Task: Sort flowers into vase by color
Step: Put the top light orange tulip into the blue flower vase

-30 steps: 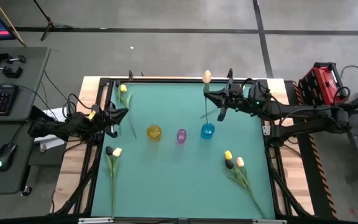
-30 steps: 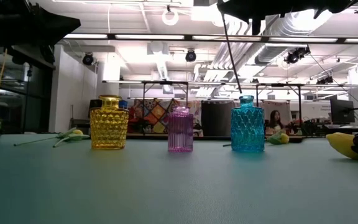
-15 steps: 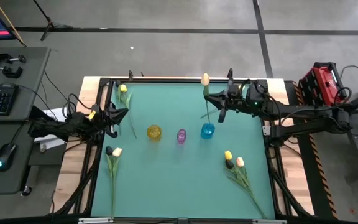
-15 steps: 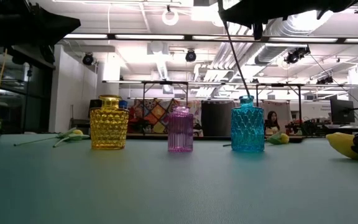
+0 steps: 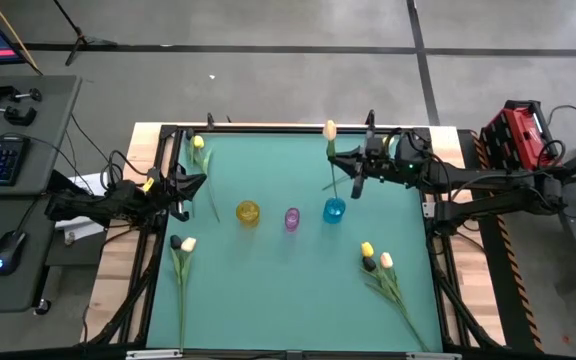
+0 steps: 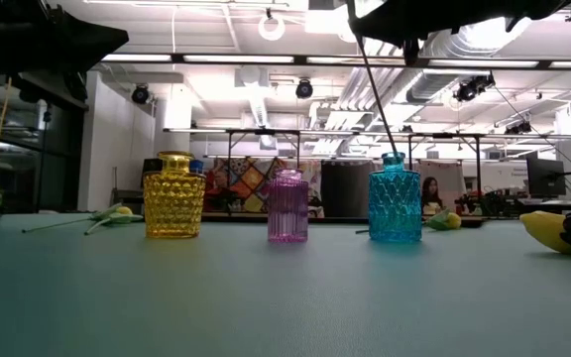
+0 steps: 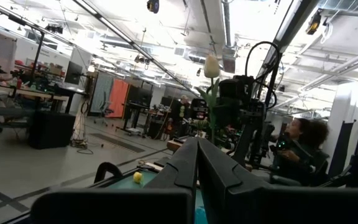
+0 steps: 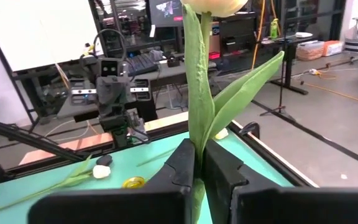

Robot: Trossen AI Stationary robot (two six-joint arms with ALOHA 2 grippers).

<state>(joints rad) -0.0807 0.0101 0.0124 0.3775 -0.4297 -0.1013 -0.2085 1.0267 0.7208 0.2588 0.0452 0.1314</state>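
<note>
My right gripper (image 5: 356,166) is high above the table's far right part, shut on a cream-peach tulip (image 5: 329,129). The tulip's thin stem (image 6: 375,87) slants down to the mouth of the blue vase (image 5: 334,210). A pink vase (image 5: 292,218) and a yellow vase (image 5: 248,212) stand in a row to the blue vase's left. My left gripper (image 5: 194,183) waits shut at the table's left edge. The other tulips lie flat on the table: a yellow one (image 5: 197,143) far left, a dark and cream pair (image 5: 181,243) near left, and three (image 5: 374,256) on the right. My right gripper pinches the tulip's stem (image 8: 196,146) between its two fingers (image 8: 182,163), just below where the leaves (image 8: 247,81) spread, well under the head (image 8: 216,5). The fingers lie across the stem, coming roughly level from the table's right. The tulip is lifted clear and nearly upright, and its lower end (image 6: 395,151) is at the blue vase's neck.
A black frame (image 5: 268,128) runs along the table's edges. Bare green table lies near of the vases (image 5: 278,290). Beyond the far edge the room shows desks, monitors and a person (image 6: 430,193).
My right gripper has sunk slightly and eased toward the table's left, still shut on the tulip. The stem's lower end has swung from just beside the blue vase's neck to its mouth.
</note>
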